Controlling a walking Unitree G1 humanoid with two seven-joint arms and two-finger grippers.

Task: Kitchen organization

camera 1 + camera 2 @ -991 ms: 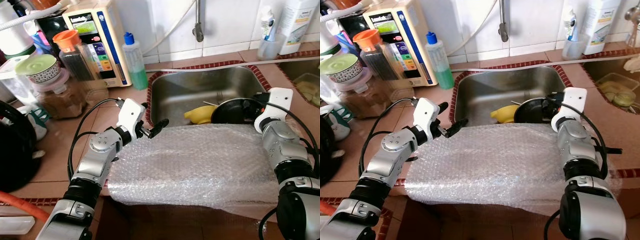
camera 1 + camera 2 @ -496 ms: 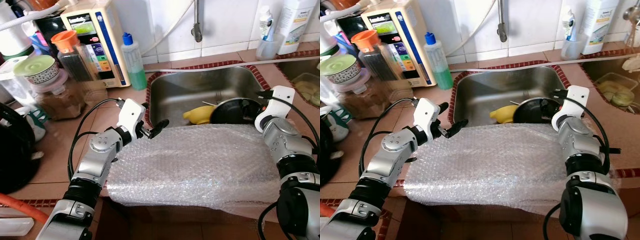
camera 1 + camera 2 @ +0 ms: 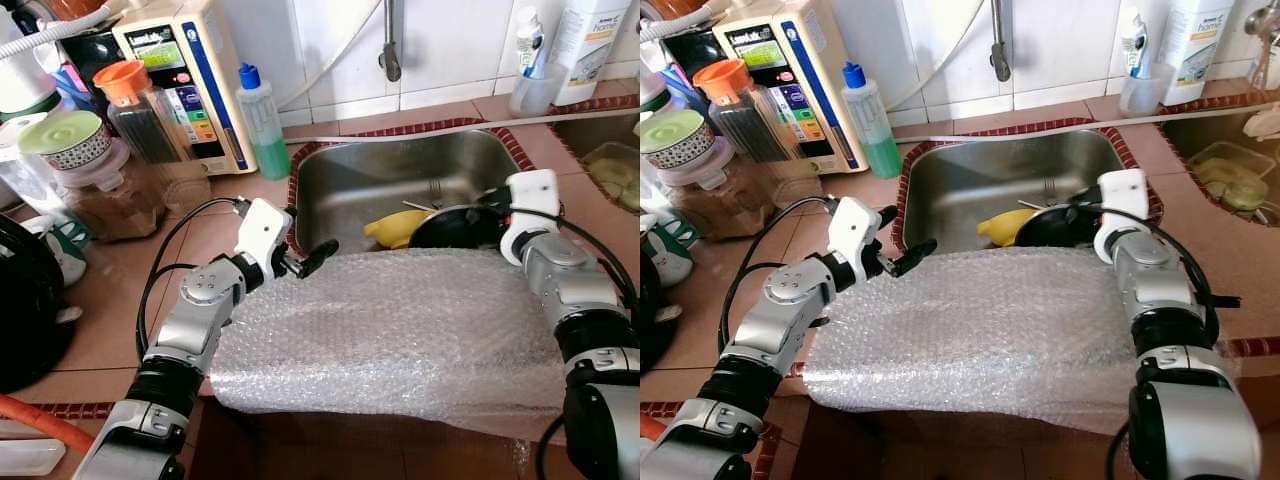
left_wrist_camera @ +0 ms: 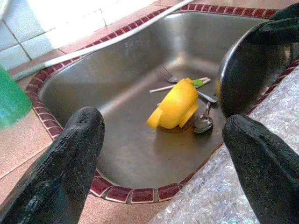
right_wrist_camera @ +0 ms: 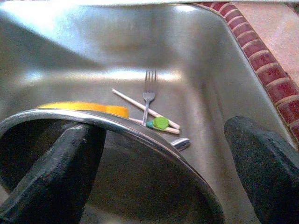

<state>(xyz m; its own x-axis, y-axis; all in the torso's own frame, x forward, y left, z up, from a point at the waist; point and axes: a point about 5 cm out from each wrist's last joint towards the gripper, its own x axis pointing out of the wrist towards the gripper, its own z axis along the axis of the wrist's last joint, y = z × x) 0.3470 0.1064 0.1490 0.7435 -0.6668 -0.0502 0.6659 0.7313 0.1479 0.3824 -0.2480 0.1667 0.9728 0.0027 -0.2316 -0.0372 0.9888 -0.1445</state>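
Sink (image 3: 350,190), stainless, red-tiled rim, holds a yellow cup (image 4: 175,105) on its side, a fork (image 5: 148,93), a spoon (image 4: 203,122) and chopsticks (image 5: 140,106). Dark pan (image 3: 455,227) stands tilted at the sink's 4 o'clock; right gripper (image 5: 163,163) spread wide, one finger inside the pan's rim, not clamped. Left gripper (image 4: 163,154) open and empty at the sink's 8 o'clock. Bubble wrap (image 3: 390,330) drapes the near counter edge.

You're looking at a terracotta-tiled kitchen counter (image 3: 110,290) with a dark red mosaic border (image 3: 400,130), backed by a glossy white tiled wall (image 3: 450,45); bright daylight washes the wall, and a chrome tap spout (image 3: 388,45) hangs down it
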